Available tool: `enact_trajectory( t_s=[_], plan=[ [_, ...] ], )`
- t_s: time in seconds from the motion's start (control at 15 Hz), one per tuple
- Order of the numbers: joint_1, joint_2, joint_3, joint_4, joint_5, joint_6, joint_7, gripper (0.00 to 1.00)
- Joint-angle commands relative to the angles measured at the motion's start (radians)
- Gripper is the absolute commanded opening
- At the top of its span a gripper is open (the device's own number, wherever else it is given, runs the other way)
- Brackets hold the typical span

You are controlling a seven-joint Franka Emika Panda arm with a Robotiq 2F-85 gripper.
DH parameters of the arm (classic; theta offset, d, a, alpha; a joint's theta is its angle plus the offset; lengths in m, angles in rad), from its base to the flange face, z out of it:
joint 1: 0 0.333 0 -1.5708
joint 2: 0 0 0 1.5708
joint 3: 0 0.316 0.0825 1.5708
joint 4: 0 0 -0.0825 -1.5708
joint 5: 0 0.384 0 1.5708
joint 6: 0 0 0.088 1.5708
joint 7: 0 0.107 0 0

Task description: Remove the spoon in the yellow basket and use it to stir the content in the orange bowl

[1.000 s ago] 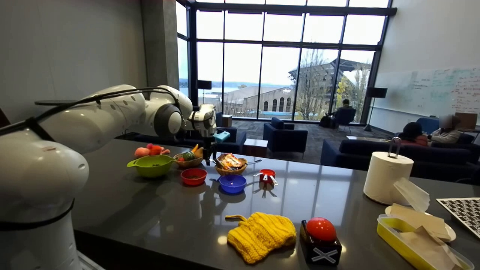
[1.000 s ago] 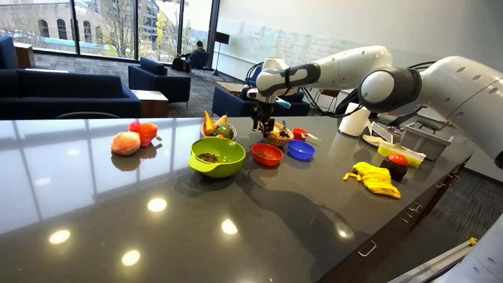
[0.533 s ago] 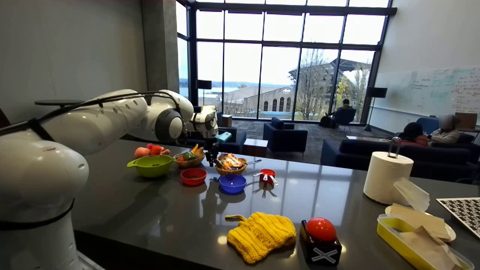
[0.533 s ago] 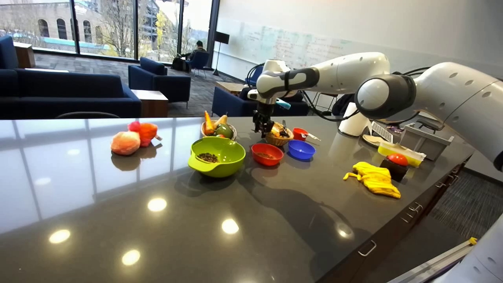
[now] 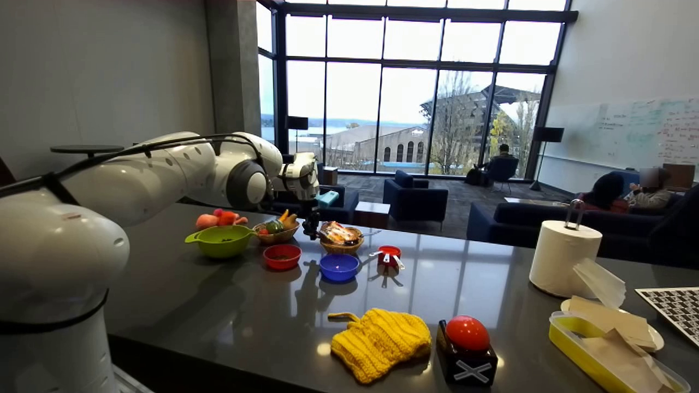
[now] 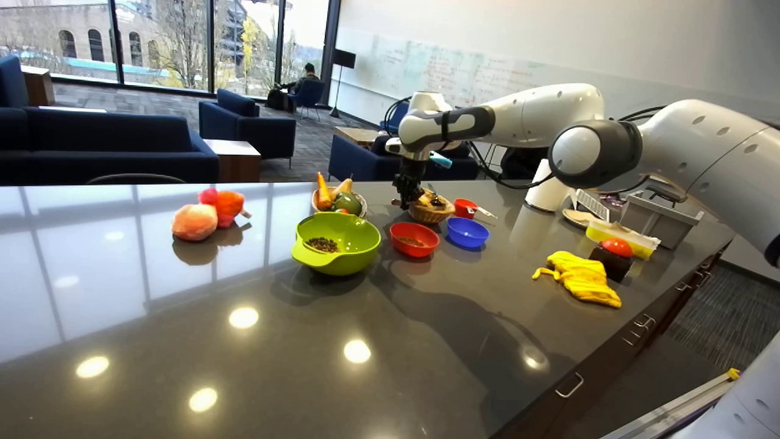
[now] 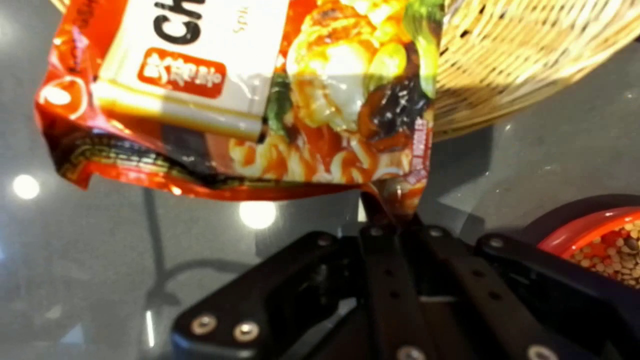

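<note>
In an exterior view: claw (image 5: pixel 312 234) low over table (image 5: pixel 235 305), yellow basket (image 5: pixel 341 249) just right of it, blurred handle (image 5: pixel 373 233) farther right, can't tell if spoon | in an exterior view: orange bowl (image 6: pixel 414 239) on near side of claw, apart | wrist view: claw pinched on corner of noodle packet (image 7: pixel 245 110), basket ahead, bowl off right

Glossy red plastic noodle packet (image 7: pixel 290 120), wrist view: large black letters "Ch" on its white panel (image 7: pixel 235 55); smaller, fainter letters alongside begin "Sp", remainder illegible. Below "Ch": rounded red label (image 7: pixel 182 72) with white East Asian characters, individually unclear. Right edge: small print, apparently including "NOODLES". In an exterior view, square black box (image 5: pixel 445 363) with red dome button (image 5: pixel 468 333): grey X mark (image 5: pixel 473 373) on front. White wall-mounted whiteboard (image 5: pixel 628 147), both exterior views: handwriting too small to read.
</note>
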Motion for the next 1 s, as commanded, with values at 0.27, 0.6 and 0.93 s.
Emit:
enact_trajectory(
  t_s=[0.27,0.6,0.93],
  plan=[
    [0.018,0.013,-0.039,0.049,-0.024,-0.011,0.011,0.01],
    [0.033,0.009,-0.075,0.051,-0.028,-0.010,0.041,0.01],
    [0.061,0.002,-0.108,0.042,-0.027,-0.014,0.090,0.01]
  ],
)
